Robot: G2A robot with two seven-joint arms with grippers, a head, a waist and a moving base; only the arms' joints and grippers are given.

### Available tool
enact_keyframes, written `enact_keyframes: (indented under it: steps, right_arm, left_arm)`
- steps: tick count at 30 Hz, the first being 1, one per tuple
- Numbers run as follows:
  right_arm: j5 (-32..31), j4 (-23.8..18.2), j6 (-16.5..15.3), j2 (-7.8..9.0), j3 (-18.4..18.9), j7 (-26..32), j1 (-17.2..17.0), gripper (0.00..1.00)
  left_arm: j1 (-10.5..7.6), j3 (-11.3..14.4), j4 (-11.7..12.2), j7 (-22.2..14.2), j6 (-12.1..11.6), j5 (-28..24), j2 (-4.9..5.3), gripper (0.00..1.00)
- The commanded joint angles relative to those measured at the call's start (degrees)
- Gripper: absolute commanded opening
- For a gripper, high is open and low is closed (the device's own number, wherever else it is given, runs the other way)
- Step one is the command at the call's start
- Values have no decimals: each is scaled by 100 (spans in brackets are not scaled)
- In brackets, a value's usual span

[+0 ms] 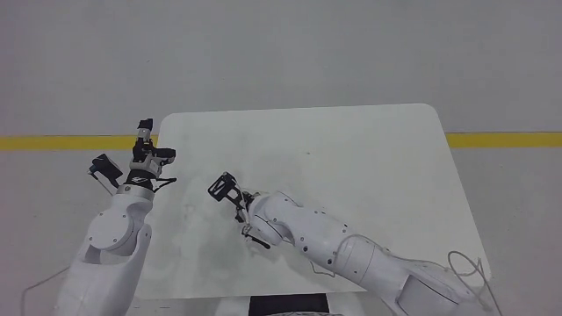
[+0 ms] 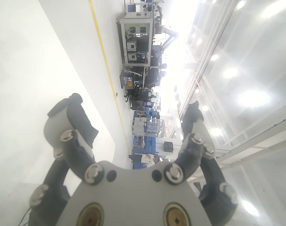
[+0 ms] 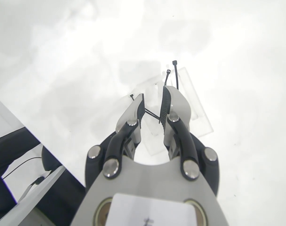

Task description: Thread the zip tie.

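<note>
Three black zip ties (image 3: 176,76), counted by the three small square heads close to the right hand (image 3: 152,105). One clear plastic plate (image 3: 199,114) under them. One white tabletop (image 1: 369,167) carrying all of it. Two hands in total: the right hand and one left hand (image 2: 133,104). Two fingers (image 3: 165,104) on each hand, so four fingers, all with black pads.

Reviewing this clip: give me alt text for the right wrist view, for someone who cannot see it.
The right tool, jaws open, hangs over a clear plastic holder on the white table. One black zip tie crosses the gap between its fingers; two more zip ties lie just beyond.
</note>
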Motion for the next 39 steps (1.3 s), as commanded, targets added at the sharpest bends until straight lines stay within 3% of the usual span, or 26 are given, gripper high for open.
enact_keyframes:
  steps: [1, 12, 23, 30, 39]
  right_arm:
    - [-10, 105, 41, -48, -4, -31, 12, 15]
    - [-149, 367, 217, -217, 61, -111, -18, 18]
    - [-530, 71, 287, -195, 243, -46, -278, 19]
    - [-542, 49, 104, -174, 421, 49, -393, 16]
    - [-440, 269, -107, -264, 502, 11, -344, 15]
  left_arm:
    - [0, 0, 0, 0, 0, 0, 0, 100]
    - [0, 0, 0, 0, 0, 0, 0, 100]
    - [0, 0, 0, 0, 0, 0, 0, 100]
    - [0, 0, 0, 0, 0, 0, 0, 100]
    - [0, 0, 0, 0, 0, 0, 0, 100]
